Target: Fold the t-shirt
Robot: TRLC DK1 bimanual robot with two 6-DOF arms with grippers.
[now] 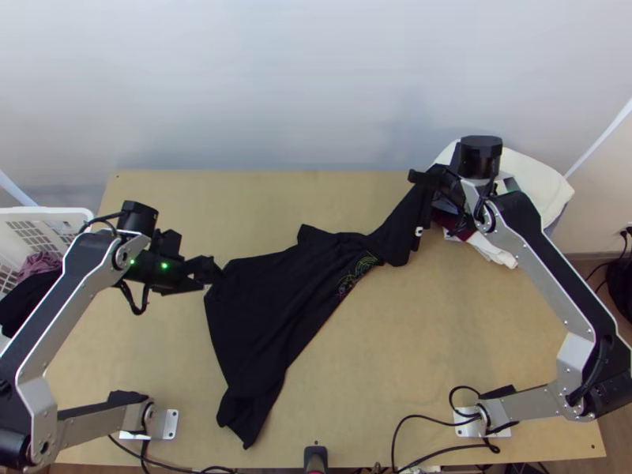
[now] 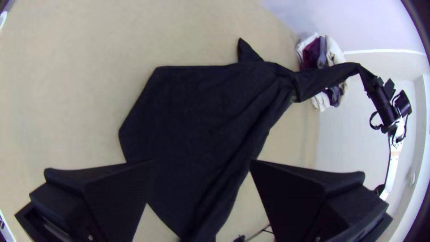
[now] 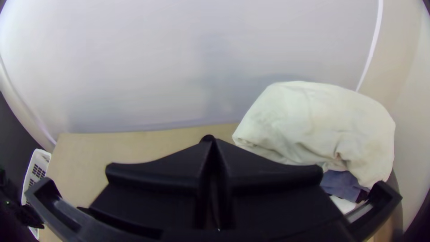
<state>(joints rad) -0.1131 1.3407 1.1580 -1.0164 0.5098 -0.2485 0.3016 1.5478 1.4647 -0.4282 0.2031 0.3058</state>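
Top view: no neat fold here, so I'd call all the folding left to do! The black t-shirt (image 1: 265, 296) slants across the surface (image 1: 474, 340), its two-o'clock end clamped in the right tool (image 1: 420, 189). Nine o'clock, a white basket (image 1: 59, 213) holds dark and pinkish clothes (image 1: 39, 265).

Left wrist: left tool (image 2: 204, 165) gapes over cloth.

Right wrist: fingers (image 3: 260, 172) together.

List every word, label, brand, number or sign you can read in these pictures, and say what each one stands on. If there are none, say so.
No word, number or sign can be read.
Black T-shirt: a thin-lined green, yellow and purple print; no letters can be made out.
Right gripper: a small white mark, too small to read.
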